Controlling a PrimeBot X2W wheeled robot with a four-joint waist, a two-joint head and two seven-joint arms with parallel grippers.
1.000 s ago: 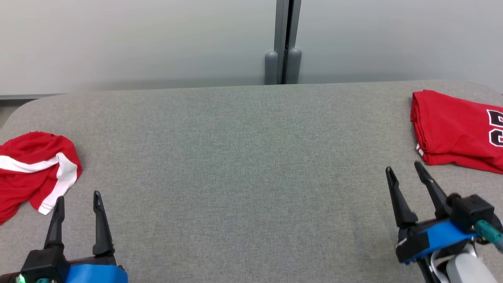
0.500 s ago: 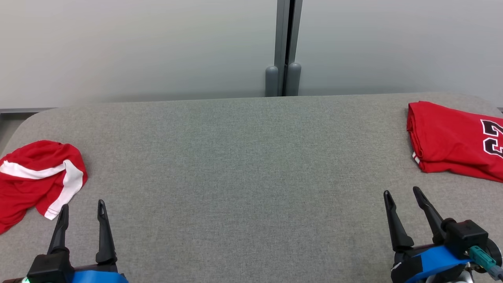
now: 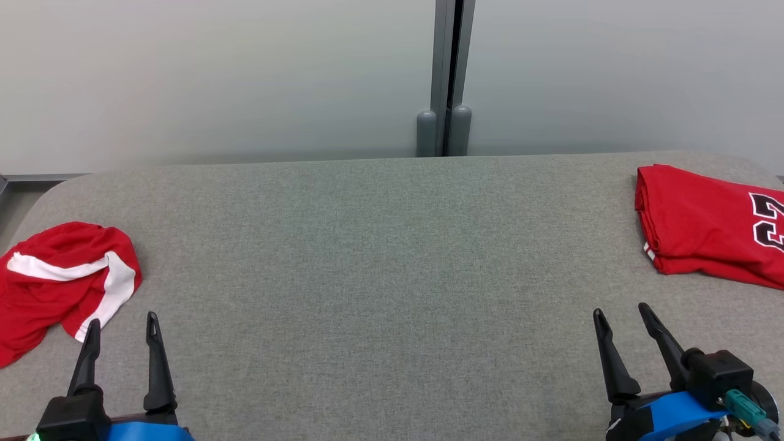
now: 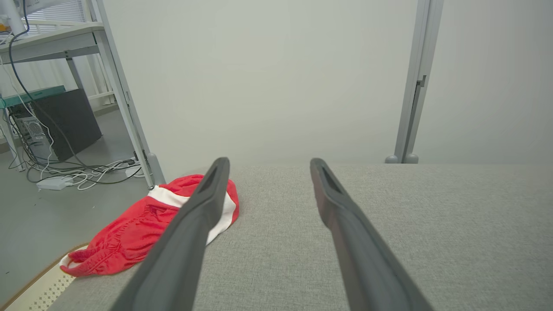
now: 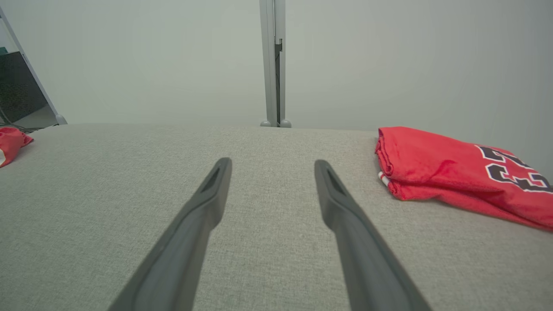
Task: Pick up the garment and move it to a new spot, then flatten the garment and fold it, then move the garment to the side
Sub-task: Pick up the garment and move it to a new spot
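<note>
A crumpled red garment with white stripes lies at the left edge of the grey cloth-covered table; it also appears in the left wrist view and as a sliver in the right wrist view. My left gripper stands open just right of and nearer than it, not touching, its jaws empty. A folded red jersey with black numbers rests at the far right. My right gripper is open and empty, a little in front and left of the jersey.
A pale wall with a grey post stands right behind the table's far edge. Left of the table, on the floor, are a metal desk leg, a dark computer case and loose cables.
The whole head picture has shifted down, so the camera moved. My right gripper has drawn back toward the near edge, away from the jersey. Both garments lie as before.
</note>
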